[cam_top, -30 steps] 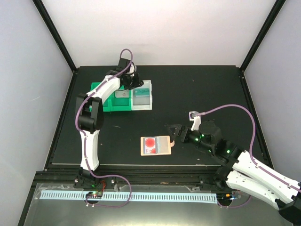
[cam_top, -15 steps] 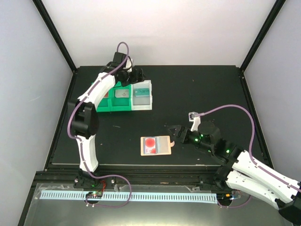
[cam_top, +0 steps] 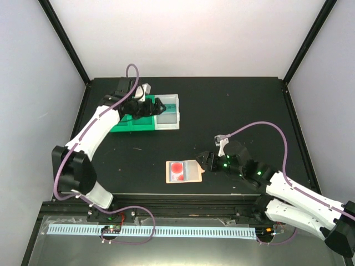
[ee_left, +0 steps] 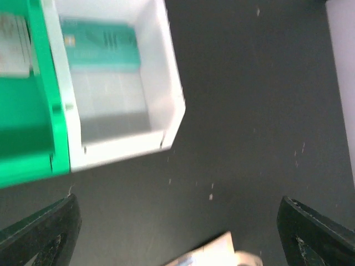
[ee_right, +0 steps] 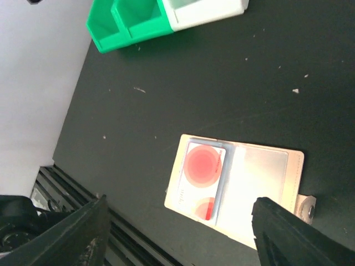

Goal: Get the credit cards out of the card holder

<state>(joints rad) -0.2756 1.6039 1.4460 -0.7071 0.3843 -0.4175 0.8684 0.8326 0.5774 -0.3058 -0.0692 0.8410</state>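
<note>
Progress looks about two-thirds: a teal plastic card (ee_left: 97, 44) lies in the white plastic bin (ee_left: 166, 83), a pale grey card (ee_left: 14, 44), cut off by the frame, in the green bin (ee_left: 28, 160). The red-pink card (ee_right: 204, 165) sits pocketed in the open tan bifold wallet (ee_right: 260, 177). Left gripper (cam_top: 157, 105), above the bins, and right gripper (cam_top: 203, 159), by the wallet, are both spread empty.

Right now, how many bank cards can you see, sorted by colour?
Teal card, in the white bin: 1
Red card, in the tan wallet: 1
Pale grey card, partly in view in the green bin: 1
Total: 3
</note>
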